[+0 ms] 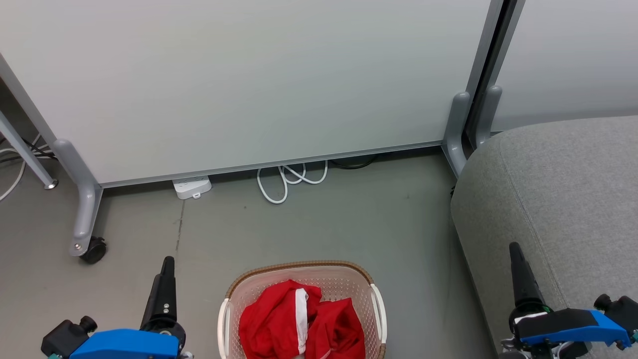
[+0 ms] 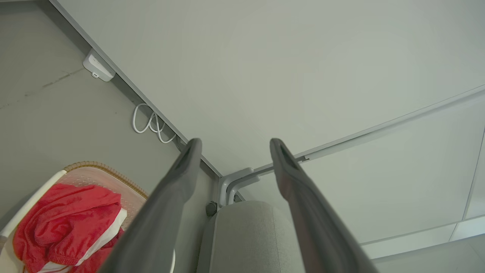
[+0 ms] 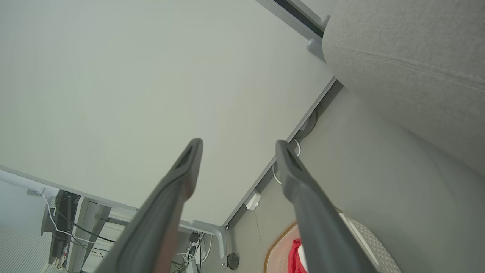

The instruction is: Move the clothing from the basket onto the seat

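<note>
The cream basket with its brown rim stands on the floor at the bottom middle of the head view. Red clothing with a white band lies crumpled inside it. To its right is the grey seat, bare on top. My left gripper hovers left of the basket, and my right gripper hangs over the seat's left edge. In the left wrist view the left gripper is open and empty, with the clothing, basket and seat below. The right gripper is open and empty too, beside the seat and basket.
A pale partition panel on grey feet closes off the back, with a castor at its left foot. A white power strip and a looped white cable lie at its base. Grey floor lies between panel and basket.
</note>
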Robot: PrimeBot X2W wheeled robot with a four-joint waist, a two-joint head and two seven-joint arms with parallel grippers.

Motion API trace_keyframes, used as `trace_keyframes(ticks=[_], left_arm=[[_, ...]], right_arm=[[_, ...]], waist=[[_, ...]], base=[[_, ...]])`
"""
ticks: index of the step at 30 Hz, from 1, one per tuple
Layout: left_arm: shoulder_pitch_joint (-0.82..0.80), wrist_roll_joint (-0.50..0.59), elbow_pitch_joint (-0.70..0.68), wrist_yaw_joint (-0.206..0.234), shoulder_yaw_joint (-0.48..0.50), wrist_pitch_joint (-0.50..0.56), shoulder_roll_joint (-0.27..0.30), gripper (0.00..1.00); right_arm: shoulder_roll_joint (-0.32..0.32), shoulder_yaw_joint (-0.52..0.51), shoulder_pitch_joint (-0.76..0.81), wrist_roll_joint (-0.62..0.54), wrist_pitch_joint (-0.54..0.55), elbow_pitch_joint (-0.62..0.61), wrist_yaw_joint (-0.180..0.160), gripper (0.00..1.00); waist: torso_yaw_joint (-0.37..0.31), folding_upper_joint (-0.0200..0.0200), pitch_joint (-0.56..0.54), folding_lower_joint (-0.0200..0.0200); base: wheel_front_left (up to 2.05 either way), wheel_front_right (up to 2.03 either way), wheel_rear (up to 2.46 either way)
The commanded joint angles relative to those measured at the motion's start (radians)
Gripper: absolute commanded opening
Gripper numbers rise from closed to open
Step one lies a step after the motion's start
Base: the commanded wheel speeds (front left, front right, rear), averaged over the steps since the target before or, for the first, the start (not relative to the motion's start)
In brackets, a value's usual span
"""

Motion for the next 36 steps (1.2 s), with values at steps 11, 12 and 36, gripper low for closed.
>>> trace_keyframes(ticks=[11,12,36], left_arm=[[-0.032,0.216,-0.038,0.017,-0.052,-0.046,0.012,1.00],[-0.033,0.231,-0.040,0.019,-0.055,-0.048,0.012,1.00],[-0.039,0.553,-0.053,0.061,-0.105,-0.119,0.015,1.00]], right_arm=[[-0.005,0.014,-0.028,-0.225,-0.037,-0.030,0.000,1.00],[-0.005,0.017,-0.028,-0.243,-0.037,-0.031,0.000,1.00],[-0.007,0.061,-0.024,-0.583,-0.066,-0.055,0.000,1.00]], waist=[[0.000,0.0000,0.002,0.0000],[0.000,0.0000,0.002,0.0000],[-0.001,0.0000,0.009,0.0000]], base=[[0.00,0.00,0.00],[0.00,0.00,0.00],[0.00,0.00,0.00]])
